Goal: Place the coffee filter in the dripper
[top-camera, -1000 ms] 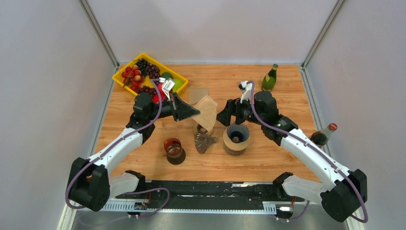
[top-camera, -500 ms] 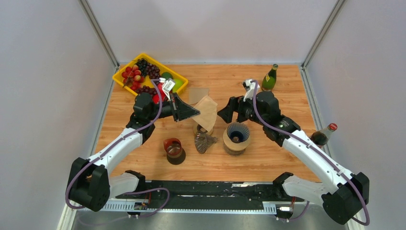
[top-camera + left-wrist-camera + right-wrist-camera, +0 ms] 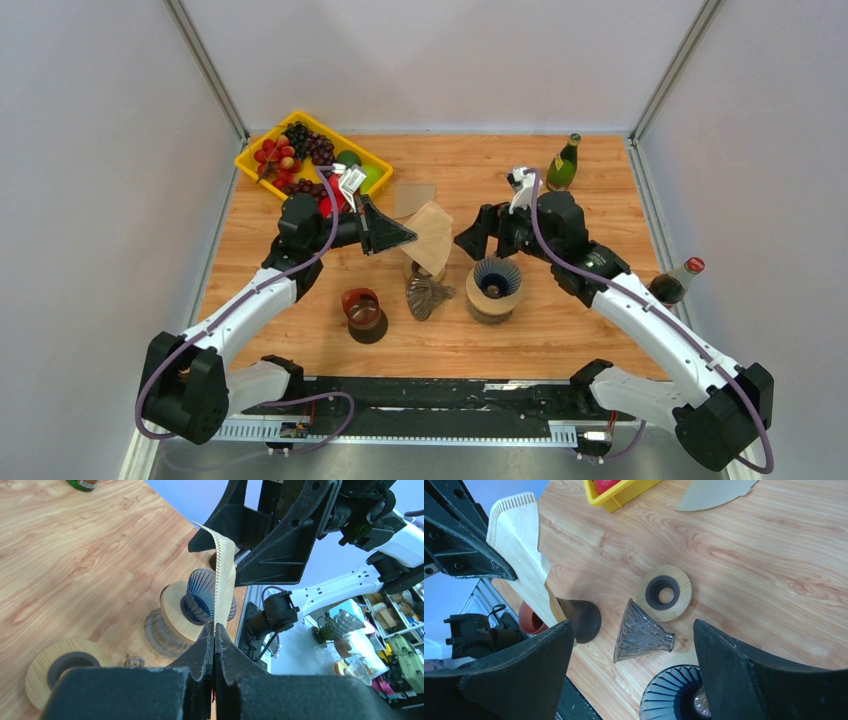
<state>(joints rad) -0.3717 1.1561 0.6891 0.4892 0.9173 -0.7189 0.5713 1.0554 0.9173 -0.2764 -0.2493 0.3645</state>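
While the left claw (image 3: 214, 631) is pinched tight on one edge of the paper filter (image 3: 225, 572), the filter is up in the air, folded flat, standing on edge between the two claws. It is not in the blue dripper (image 3: 496, 277).

Right claw (image 3: 472, 236): fingers spread wide, nothing between them, facing the filter's free edge from just beside it. Contact with the paper: cannot tell.

Blue dripper sits upright on its wood-and-glass stand on the table (image 3: 560, 330), below and slightly right of the filter in the top view.

Under the held filter in that view: a loose wooden ring (image 3: 665, 593) lying flat, and a clear glass dripper (image 3: 641, 632) on its side just beside the ring. Brown cup (image 3: 362, 308) sits near those, on the left arm's side.

A second filter (image 3: 413, 193) lies flat on the table behind the held one.

Yellow tray (image 3: 624, 497) of fruit sits at the far left corner. Green bottle (image 3: 563, 163) stands far right, and a red-capped bottle (image 3: 677, 283) at the right edge.
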